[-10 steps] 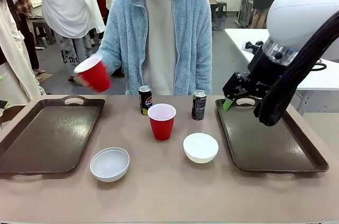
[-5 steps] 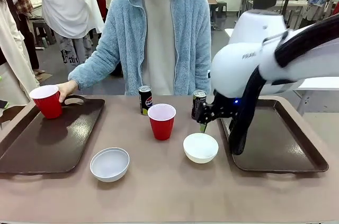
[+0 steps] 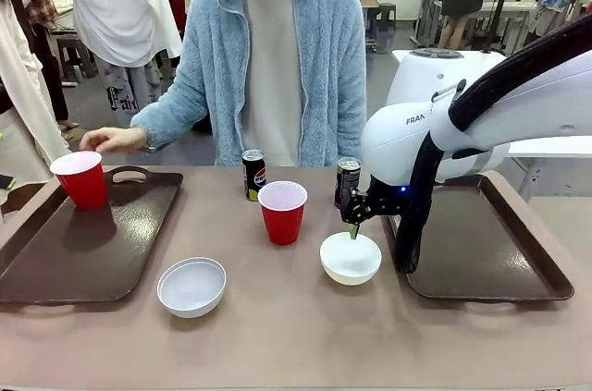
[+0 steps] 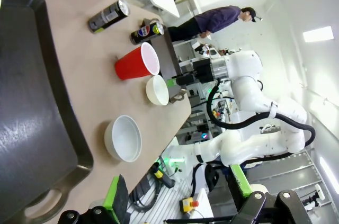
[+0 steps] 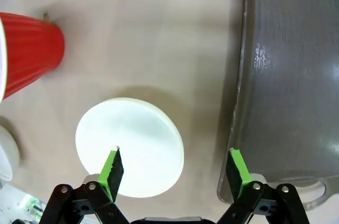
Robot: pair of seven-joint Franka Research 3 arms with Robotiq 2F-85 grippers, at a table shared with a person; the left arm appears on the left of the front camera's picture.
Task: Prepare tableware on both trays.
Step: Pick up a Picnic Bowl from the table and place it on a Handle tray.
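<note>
Right gripper (image 5: 175,161) is wide open over the lower-centre white bowl (image 5: 130,139); probably light, stiff, slick, so pinch the rim.

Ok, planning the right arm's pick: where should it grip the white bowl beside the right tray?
Pinch the rim from above: the white bowl sits upright, shallow and open, so one finger can go inside the wall, one outside. The tray-side rim looks handiest, since the open right gripper hangs over it.
</note>
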